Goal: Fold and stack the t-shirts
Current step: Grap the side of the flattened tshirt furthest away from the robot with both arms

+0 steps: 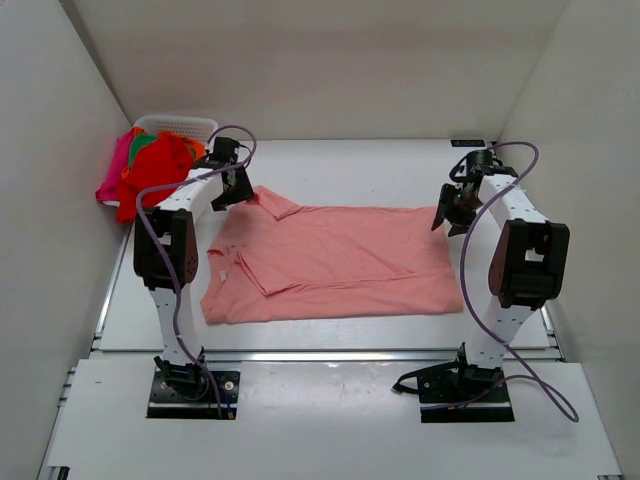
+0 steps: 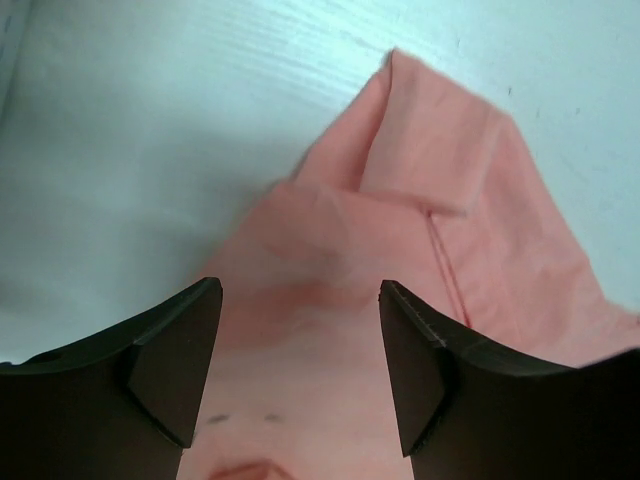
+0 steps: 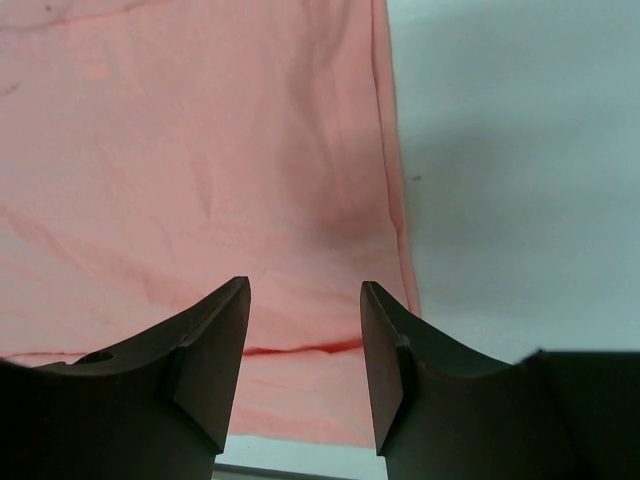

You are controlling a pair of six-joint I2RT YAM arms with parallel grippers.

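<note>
Top view: salmon-pink t-shirt (image 1: 340, 260) is spread flat mid-table (image 1: 350, 165), collar end to the left, hem to the right, the near sleeve lying folded in over the body. The left gripper (image 1: 232, 186) hangs over the far collar corner. The right gripper (image 1: 450, 210) hangs over the far hem corner. A red t-shirt (image 1: 160, 170) and a magenta t-shirt (image 1: 115, 170) are heaped at far left against the white basket (image 1: 185, 125) (a scrap of green shows in the heap, garment unclear).

Left wrist view: fingers (image 2: 170, 350) wide apart with nothing between them. Pink cloth lies below with a folded flap ahead and bare table to the left. Can't tell whether the tips touch the cloth.

Right wrist view: fingers (image 3: 210, 350) parted and empty above the shirt, just inside its edge. Bare table is to the right, and a seam line runs across under the tips.
</note>
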